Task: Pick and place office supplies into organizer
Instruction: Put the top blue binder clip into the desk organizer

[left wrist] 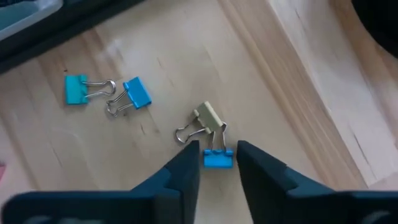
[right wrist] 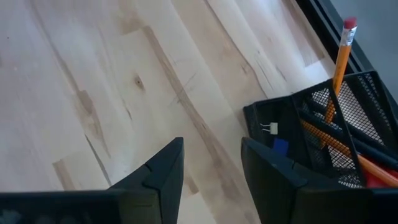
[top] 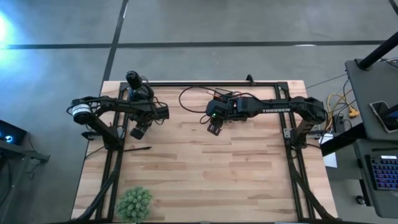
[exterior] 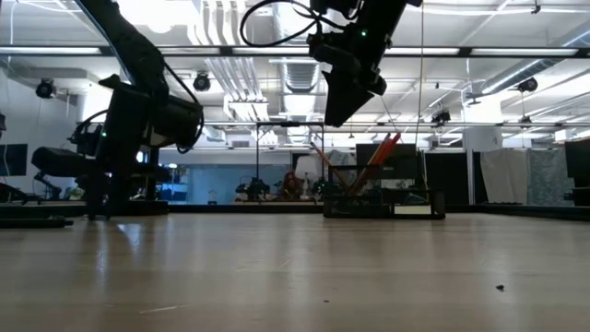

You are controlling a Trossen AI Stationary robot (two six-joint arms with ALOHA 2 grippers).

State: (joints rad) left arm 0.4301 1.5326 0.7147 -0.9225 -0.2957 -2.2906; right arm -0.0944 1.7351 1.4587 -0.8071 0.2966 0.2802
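Several binder clips lie flat on the wooden table in the left wrist view: two blue ones [left wrist: 134,93] [left wrist: 76,89], a tan one [left wrist: 208,116] and a blue one [left wrist: 218,159]. My left gripper [left wrist: 217,149] points down at the table's left [top: 140,130], closing, one finger on each side of that last blue clip with narrow gaps. My right gripper [right wrist: 211,146] hangs open above the table's middle [top: 214,127], holding nothing. Beside it stands the black mesh organizer [right wrist: 323,137], holding orange pencils [right wrist: 339,56] and a small white clip [right wrist: 270,128].
A black pen [top: 137,149] lies near the left edge, just nearer than my left gripper. A green plant [top: 134,202] stands at the near left corner. A round black object with a knob [top: 132,78] sits at the far left. Bare wood spans the near half [top: 224,180].
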